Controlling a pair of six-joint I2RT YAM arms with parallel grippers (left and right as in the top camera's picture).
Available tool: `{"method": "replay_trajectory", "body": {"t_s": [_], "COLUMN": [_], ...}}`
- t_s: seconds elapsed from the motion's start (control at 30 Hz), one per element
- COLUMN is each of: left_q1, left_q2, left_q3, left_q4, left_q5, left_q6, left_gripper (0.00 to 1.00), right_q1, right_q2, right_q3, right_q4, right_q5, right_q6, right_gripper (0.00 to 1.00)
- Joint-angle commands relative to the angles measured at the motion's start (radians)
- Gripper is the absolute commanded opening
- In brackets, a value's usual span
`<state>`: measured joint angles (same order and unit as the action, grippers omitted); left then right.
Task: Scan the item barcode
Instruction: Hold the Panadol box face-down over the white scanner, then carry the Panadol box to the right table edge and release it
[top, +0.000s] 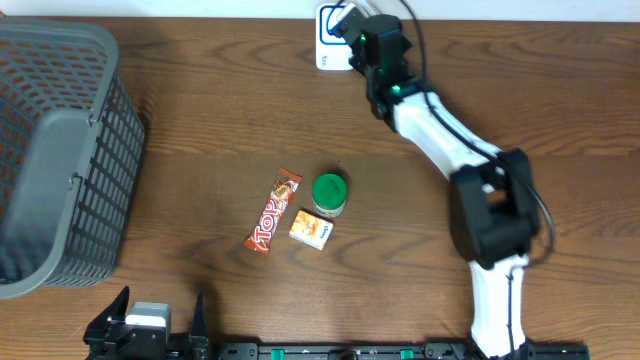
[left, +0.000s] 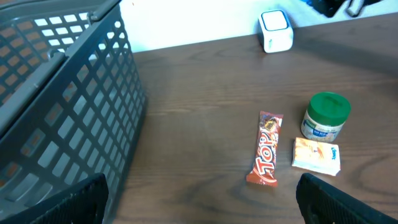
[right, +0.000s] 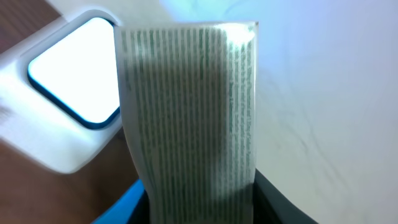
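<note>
- Brown wooden table (top: 200, 110) with a white wall at the far edge; a white scanner (top: 330, 38) with a blue-rimmed window stands there.
- Step in hand, as I judge: presenting the item. The right gripper (right: 199, 205) is closed on a packet (right: 186, 112) with fine green stripes and holds it upright, just beside the scanner window.
- No barcode is visible on the side that shows, so I cannot tell if it faces the window.
- Next move probably calls for carrying the packet away from the scanner to the right, without loosening the grip.
- Left gripper (top: 157, 303) is at the near left edge, jaws wide apart, holding nothing.
- Grey basket (top: 60, 150) at the left: nothing is visible inside it.
- Jar (top: 329, 194) with a green lid is closed; its contents are hidden. Beside it lie a bar (top: 274, 210) and a small box (top: 312, 229).
</note>
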<state>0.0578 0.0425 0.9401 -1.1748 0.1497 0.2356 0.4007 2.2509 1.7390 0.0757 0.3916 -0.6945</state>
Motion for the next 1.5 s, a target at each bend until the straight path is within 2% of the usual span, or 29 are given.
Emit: {"method": "replay_trajectory", "body": {"t_s": [0.0, 0.1, 0.33, 0.57, 0.67, 0.8, 0.9, 0.97, 1.1, 1.27, 1.47], "left_q1": [-0.002, -0.002, -0.002, -0.002, -0.002, -0.002, -0.002, -0.002, -0.002, -0.002, -0.002], "left_q2": [-0.002, -0.002, -0.002, -0.002, -0.002, -0.002, -0.002, -0.002, -0.002, -0.002, -0.002], "left_q3": [0.006, 0.006, 0.006, 0.006, 0.006, 0.006, 0.006, 0.006, 0.006, 0.006, 0.006], "left_q4": [0.0, 0.0, 0.0, 0.0, 0.0, 0.0, 0.0, 0.0, 0.0, 0.0, 0.0], "left_q5": [-0.013, -0.013, -0.013, -0.013, -0.013, -0.013, -0.013, -0.013, -0.013, -0.013, -0.013], "left_q6": [0.002, 0.002, 0.002, 0.002, 0.002, 0.002, 0.002, 0.002, 0.002, 0.002, 0.002], "left_gripper": [0.96, 0.96, 0.96, 0.96, 0.96, 0.97, 0.96, 0.96, 0.96, 0.97, 0.96], "right_q1": [0.019, 0.023, 0.022, 0.029, 0.029, 0.027, 0.007, -0.023, -0.117, -0.285, -0.49], "right_q2": [0.154, 0.227, 0.235, 0.226, 0.191, 0.087, 0.005, -0.049, -0.117, -0.132, -0.13], "right_q3": [0.145, 0.231, 0.244, 0.244, 0.244, 0.244, 0.244, 0.244, 0.244, 0.243, 0.243], "right_q4": [-0.004, 0.002, 0.019, 0.048, -0.027, -0.305, -0.496, -0.653, -0.915, -1.172, -1.357], "right_q5": [0.134, 0.188, 0.211, 0.296, 0.339, 0.34, 0.34, 0.325, 0.169, 0.111, 0.111], "right_q6": [-0.194, -0.306, -0.362, -0.35, -0.226, -0.046, 0.167, 0.362, 0.665, 0.859, 0.97], "right_gripper": [0.25, 0.24, 0.25, 0.25, 0.23, 0.24, 0.25, 0.26, 0.25, 0.21, 0.2]}}
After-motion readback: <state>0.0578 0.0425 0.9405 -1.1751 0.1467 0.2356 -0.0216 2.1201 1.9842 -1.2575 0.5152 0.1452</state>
